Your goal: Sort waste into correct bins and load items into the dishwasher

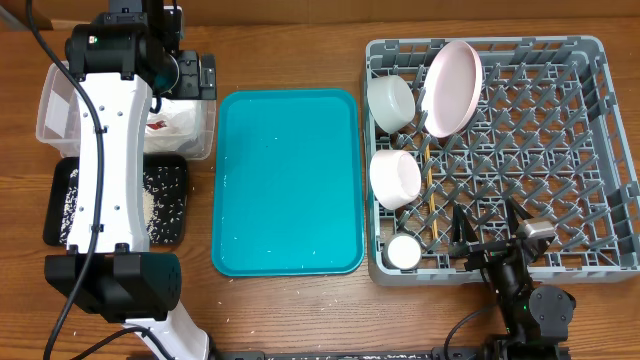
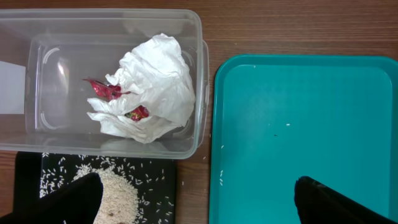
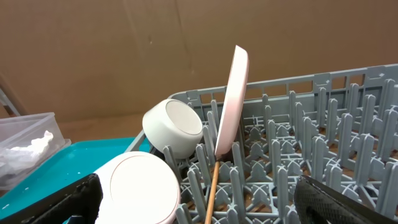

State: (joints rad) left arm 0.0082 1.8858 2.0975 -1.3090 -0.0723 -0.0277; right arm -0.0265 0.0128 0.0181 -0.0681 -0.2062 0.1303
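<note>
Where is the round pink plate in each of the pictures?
Overhead: the round pink plate leans on edge near the top left of the grey plastic dish rack.
Left wrist: not in it.
Right wrist: in the centre, upright among the rack's pegs.
Shared landmark: the teal plastic tray, in all three views; it fills the right side in the left wrist view and sits lower left in the right wrist view.

No text, brand, number or sign I can read in any of the three views. Two candidates, both dead ends: the white patch (image 2: pixel 11 87) on the tub (image 2: pixel 200 81) wall looks blank from my end, and the red wrapper (image 2: pixel 104 89) shows colour marks that are too small and crumpled to make out.
</note>
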